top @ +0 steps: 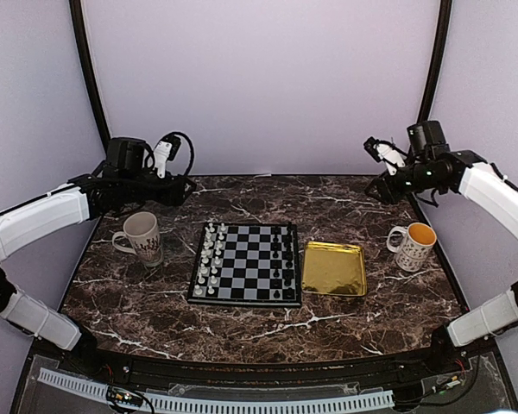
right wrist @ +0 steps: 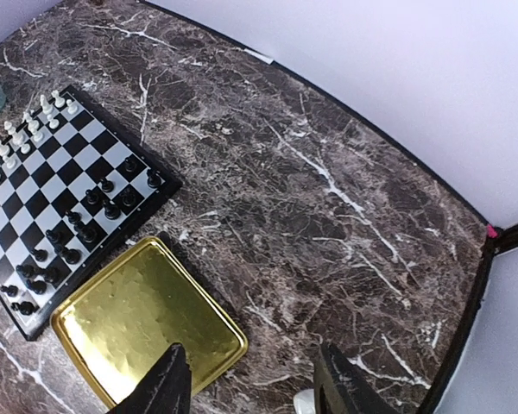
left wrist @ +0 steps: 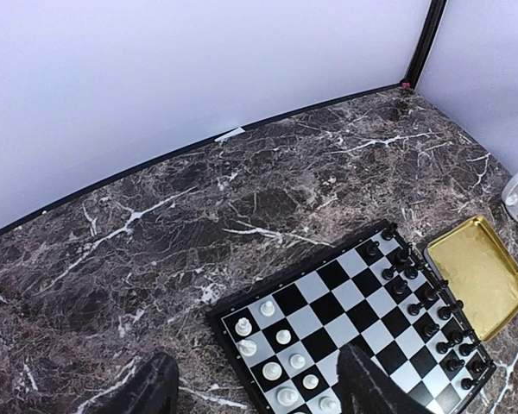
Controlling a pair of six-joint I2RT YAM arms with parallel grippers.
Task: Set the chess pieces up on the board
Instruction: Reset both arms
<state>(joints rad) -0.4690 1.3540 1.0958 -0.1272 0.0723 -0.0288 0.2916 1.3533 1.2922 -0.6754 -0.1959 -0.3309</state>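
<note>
In the top view alone, the board shows whole.

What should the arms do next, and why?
Probably just draw both arms back to rest: the gold tray looks empty, pale and black chess pieces line opposite sides of the board, and the left gripper and right gripper hang open, holding nothing.
</note>
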